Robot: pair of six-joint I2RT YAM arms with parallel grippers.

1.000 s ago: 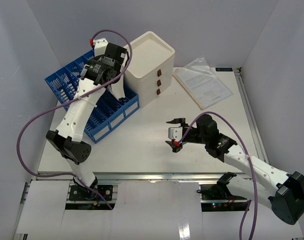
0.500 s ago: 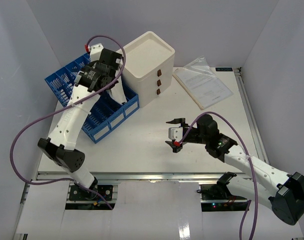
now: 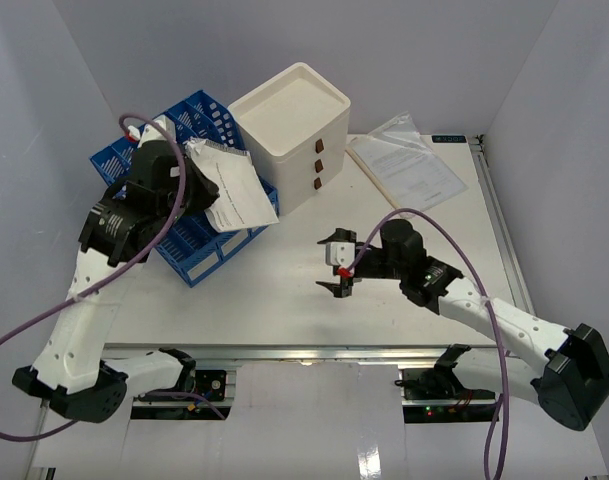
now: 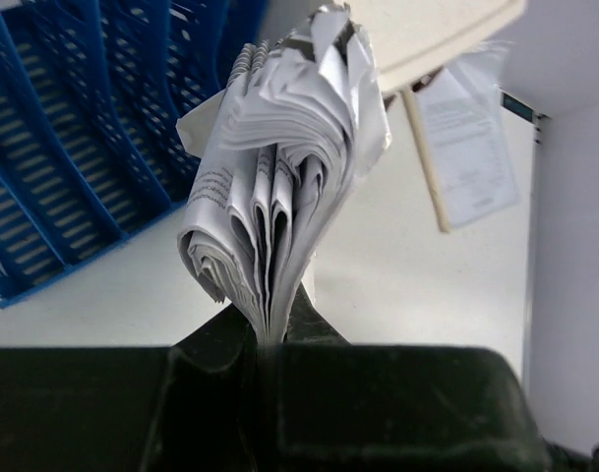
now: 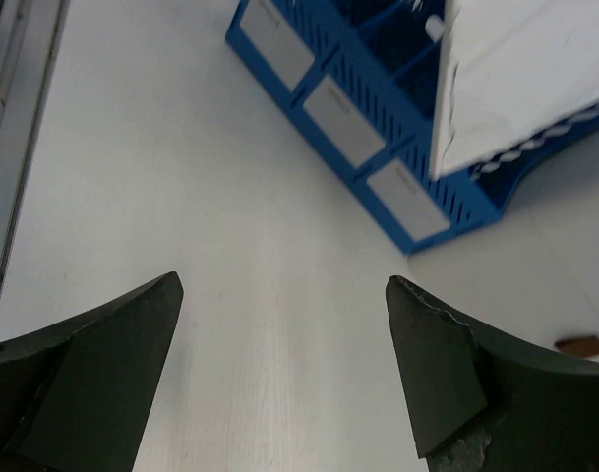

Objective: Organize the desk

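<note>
Bright, even light comes from above; soft shadows lie on the desk (image 3: 284,290); both wrist views look slightly blurred.

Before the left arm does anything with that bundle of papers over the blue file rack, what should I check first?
1. Left end effector shut on the papers: ok, pinched at one edge.
2. Papers held neatly: not ok, the sheets fan out and curl.
3. Papers clear of the drawer box: cannot tell, they overlap it in the wrist view.
4. Slots of the blue file rack free: cannot tell, the papers and arm hide several.
5. Right end effector open, empty and away from the rack: ok, it hangs over bare desk.
</note>
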